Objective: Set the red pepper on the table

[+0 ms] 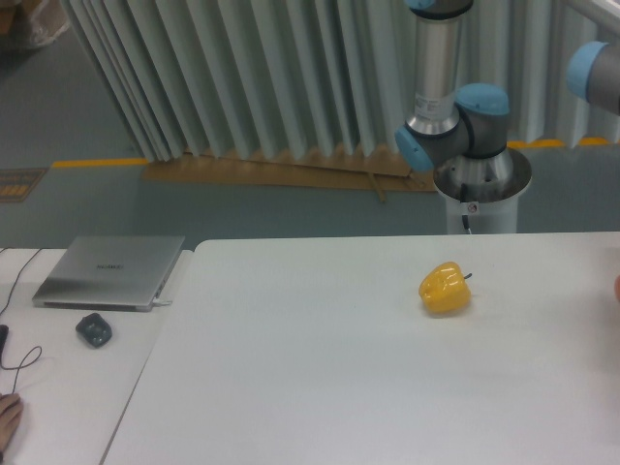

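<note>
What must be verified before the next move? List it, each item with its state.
1. Hand in view: not ok. Only the arm's blue joint shows, at the upper right edge.
2. Hand open or shut: cannot tell, it is out of frame.
3. Red pepper set down on the table: cannot tell. Only a reddish sliver shows at the right edge.
4. Yellow bell pepper clear of that spot: ok. It lies on the table, well apart from the sliver.
5. Laptop and mouse out of the way: ok. Both sit on the side desk.
</note>
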`<state>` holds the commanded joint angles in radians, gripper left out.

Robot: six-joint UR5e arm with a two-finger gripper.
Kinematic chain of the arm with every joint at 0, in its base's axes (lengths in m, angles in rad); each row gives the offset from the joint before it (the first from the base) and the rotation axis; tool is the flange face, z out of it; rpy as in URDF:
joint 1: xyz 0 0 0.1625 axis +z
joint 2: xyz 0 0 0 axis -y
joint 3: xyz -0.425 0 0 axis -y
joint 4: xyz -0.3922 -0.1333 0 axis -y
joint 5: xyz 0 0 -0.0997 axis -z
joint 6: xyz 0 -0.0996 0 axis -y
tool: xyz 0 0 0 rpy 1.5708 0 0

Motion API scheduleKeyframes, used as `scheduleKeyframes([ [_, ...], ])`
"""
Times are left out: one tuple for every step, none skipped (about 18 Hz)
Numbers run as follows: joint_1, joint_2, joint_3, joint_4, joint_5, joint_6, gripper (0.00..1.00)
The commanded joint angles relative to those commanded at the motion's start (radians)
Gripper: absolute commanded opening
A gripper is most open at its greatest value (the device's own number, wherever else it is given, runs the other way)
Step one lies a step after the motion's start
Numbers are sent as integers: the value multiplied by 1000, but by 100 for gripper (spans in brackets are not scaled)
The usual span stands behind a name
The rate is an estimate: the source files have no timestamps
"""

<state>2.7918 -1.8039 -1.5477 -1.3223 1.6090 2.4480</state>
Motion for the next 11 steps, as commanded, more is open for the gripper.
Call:
scheduleKeyframes([
  [2, 1, -9, 0, 31, 12, 100],
  [3, 3, -9, 2, 57, 16, 100],
  [3, 2, -11, 2, 74, 16, 100],
  [8, 1, -15, 2, 80, 17, 100],
  [21, 3, -18, 2, 81, 19, 100],
  [31, 3, -20, 2, 81, 19, 100],
  [38, 2, -22, 2, 81, 23, 100],
  [49, 1, -25, 2, 81, 54, 100],
  [64, -3, -22, 3, 81, 93, 100],
  [80, -9, -20, 9, 81, 117, 100],
  [90, -24, -12, 20, 80, 126, 100],
])
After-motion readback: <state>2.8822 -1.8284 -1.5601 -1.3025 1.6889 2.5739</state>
